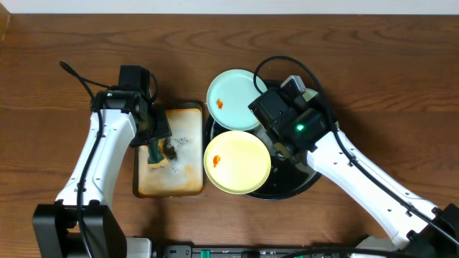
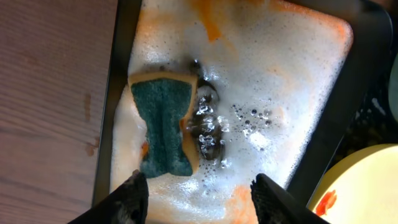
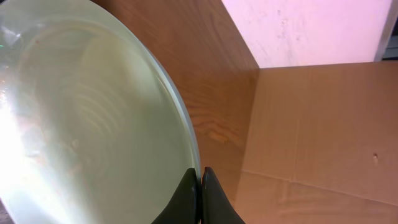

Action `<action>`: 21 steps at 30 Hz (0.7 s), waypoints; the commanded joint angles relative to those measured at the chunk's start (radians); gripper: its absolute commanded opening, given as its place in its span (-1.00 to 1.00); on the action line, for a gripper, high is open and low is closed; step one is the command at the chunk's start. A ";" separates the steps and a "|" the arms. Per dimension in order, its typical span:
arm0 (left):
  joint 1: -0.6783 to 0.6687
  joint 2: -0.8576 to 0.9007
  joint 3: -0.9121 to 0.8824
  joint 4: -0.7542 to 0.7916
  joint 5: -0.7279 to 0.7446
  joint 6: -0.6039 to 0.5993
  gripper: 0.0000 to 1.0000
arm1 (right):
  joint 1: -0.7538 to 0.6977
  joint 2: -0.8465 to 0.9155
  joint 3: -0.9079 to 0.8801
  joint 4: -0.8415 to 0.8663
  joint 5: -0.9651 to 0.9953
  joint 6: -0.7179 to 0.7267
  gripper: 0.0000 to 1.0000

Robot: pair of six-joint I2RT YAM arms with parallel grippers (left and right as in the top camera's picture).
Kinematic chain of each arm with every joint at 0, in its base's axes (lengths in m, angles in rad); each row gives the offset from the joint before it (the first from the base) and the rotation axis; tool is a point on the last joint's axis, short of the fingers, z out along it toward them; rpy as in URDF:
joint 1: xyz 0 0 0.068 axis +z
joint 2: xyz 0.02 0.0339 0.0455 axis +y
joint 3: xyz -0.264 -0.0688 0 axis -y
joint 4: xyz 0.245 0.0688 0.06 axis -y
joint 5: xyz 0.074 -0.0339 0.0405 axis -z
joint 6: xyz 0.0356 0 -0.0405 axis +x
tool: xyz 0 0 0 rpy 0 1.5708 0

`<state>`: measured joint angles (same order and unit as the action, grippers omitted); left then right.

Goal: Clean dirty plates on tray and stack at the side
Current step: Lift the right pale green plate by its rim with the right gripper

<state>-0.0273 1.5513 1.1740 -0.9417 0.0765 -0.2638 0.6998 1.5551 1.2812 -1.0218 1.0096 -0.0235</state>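
Presently hovers with left gripper [image 2: 199, 193] spread apart just above the sponge [image 2: 165, 127], green side up in the foam of the rectangular pan [image 2: 121, 62]. Pinches with right gripper [image 3: 201, 180], fingers pressed together, the rim of a tilted pale plate over the tray [image 1: 294, 183]'s right side. Shows the yellow plate [image 1: 240, 165] lying over the tray's left rim, orange smear up.

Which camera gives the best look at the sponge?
Left wrist: the sponge lies close and whole in the sudsy pan. Overhead shows it small, by the left gripper. Right wrist misses it.
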 commanded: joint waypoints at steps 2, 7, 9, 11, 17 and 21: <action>0.003 0.006 -0.007 -0.003 0.002 -0.003 0.41 | 0.008 -0.013 0.026 0.001 0.056 -0.008 -0.98; 0.003 0.006 -0.007 -0.003 0.002 -0.003 0.61 | 0.007 -0.014 0.026 0.004 0.056 -0.008 -0.98; 0.003 0.006 -0.007 -0.003 0.002 -0.002 0.62 | 0.008 -0.014 0.026 0.005 0.056 -0.008 -0.98; 0.003 0.006 -0.007 -0.003 0.002 -0.003 0.63 | 0.008 -0.014 0.026 0.005 0.056 -0.008 -0.98; 0.003 0.006 -0.007 -0.003 0.002 -0.002 0.65 | 0.008 -0.014 0.026 0.005 0.056 -0.008 -0.98; 0.003 0.006 -0.007 -0.003 0.002 -0.003 0.66 | 0.008 -0.014 0.026 0.004 0.056 -0.008 -0.98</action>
<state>-0.0273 1.5513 1.1736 -0.9417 0.0765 -0.2649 0.6998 1.5551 1.2812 -1.0203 1.0256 -0.0242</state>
